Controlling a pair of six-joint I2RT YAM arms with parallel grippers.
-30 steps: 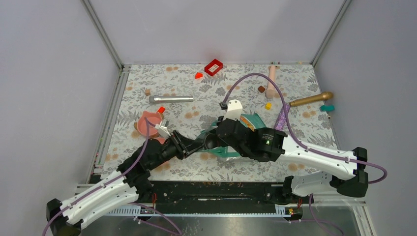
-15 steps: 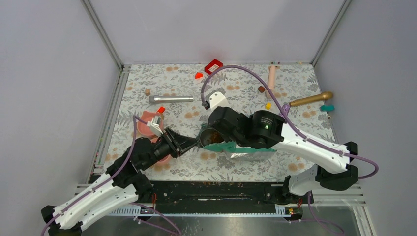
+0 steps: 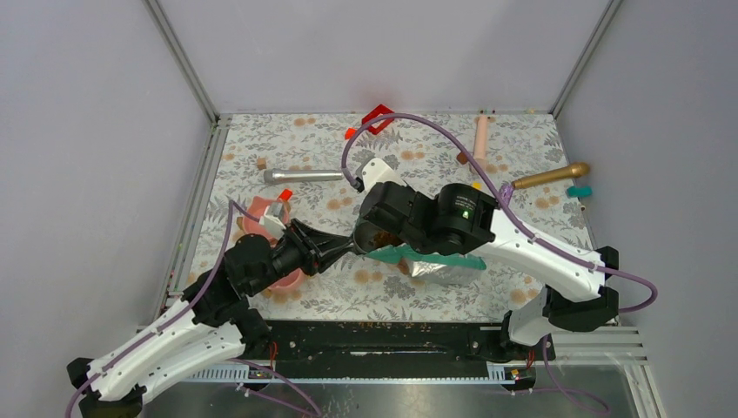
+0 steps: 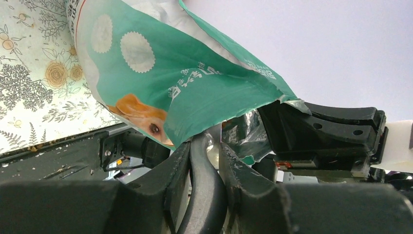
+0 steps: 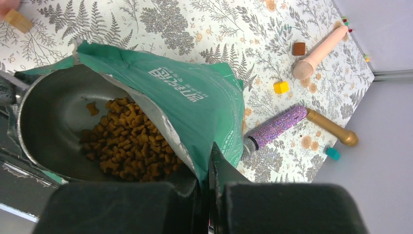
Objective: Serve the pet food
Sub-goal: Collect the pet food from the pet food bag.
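A: From above, where does the food sit?
B: Mid-frame. The small brown kibble (image 3: 381,238) lies in a round steel bowl (image 3: 357,235). The teal-green and white foil pouch (image 3: 439,261) stretches from that bowl toward the lower right, its long axis roughly level across the frame. The left gripper (image 3: 346,246) meets the bowl from the left side.
A: And the left wrist view?
B: Its fingers (image 4: 243,185) stand a little apart, pinching the bowl's thick handle between them. The pouch, dog's face showing, hangs just above.
A: The right wrist?
B: The right gripper (image 5: 208,170) is clamped tight on the pouch's edge at the bottom of the frame. The pouch mouth lies over the bowl at left, with kibble heaped under it.
A: So what does the next move turn on?
B: Probably the mouth's place over the bowl. The bowl lies left of the right gripper, so the pouch must tip that way or lift clear. The left gripper is the nearer to the bowl.
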